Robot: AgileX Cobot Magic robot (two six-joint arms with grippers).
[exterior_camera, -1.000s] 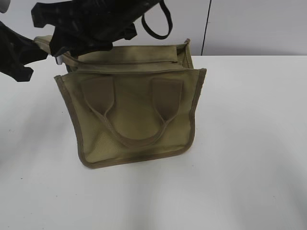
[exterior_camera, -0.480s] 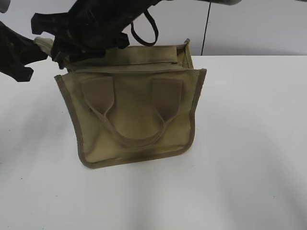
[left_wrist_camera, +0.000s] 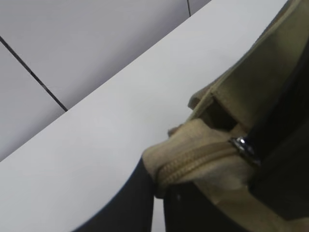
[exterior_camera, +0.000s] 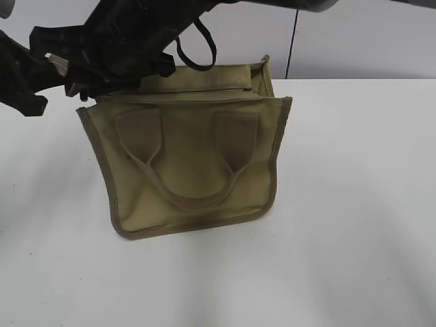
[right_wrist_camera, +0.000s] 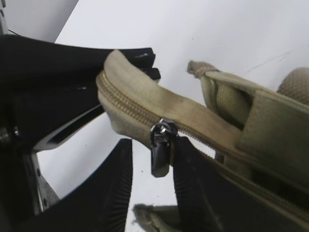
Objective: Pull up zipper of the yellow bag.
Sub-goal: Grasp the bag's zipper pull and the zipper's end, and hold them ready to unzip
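The yellow bag (exterior_camera: 191, 157) stands on the white table, with its front handle hanging down its face. The zipper (exterior_camera: 204, 88) runs along its top and is drawn out past the bag's left corner. My left gripper (exterior_camera: 49, 67) is shut on the zipper's fabric end (left_wrist_camera: 166, 164), shown close up in the left wrist view (left_wrist_camera: 158, 195). My right gripper (exterior_camera: 85, 82) reaches across to that corner. In the right wrist view it (right_wrist_camera: 152, 188) is open. The metal pull (right_wrist_camera: 161, 154) hangs between its fingers, against the right one. The pull (left_wrist_camera: 241, 145) sits near the zipper's end.
The white table (exterior_camera: 354, 204) runs wide to the right and front of the bag. A grey wall with a dark seam (exterior_camera: 293, 41) stands close behind. A black cable loop (exterior_camera: 197, 51) hangs from the right arm above the bag's top.
My right gripper has moved left along the bag's top toward the left gripper, and its cable loop moved with it. The left gripper and the bag have stayed put.
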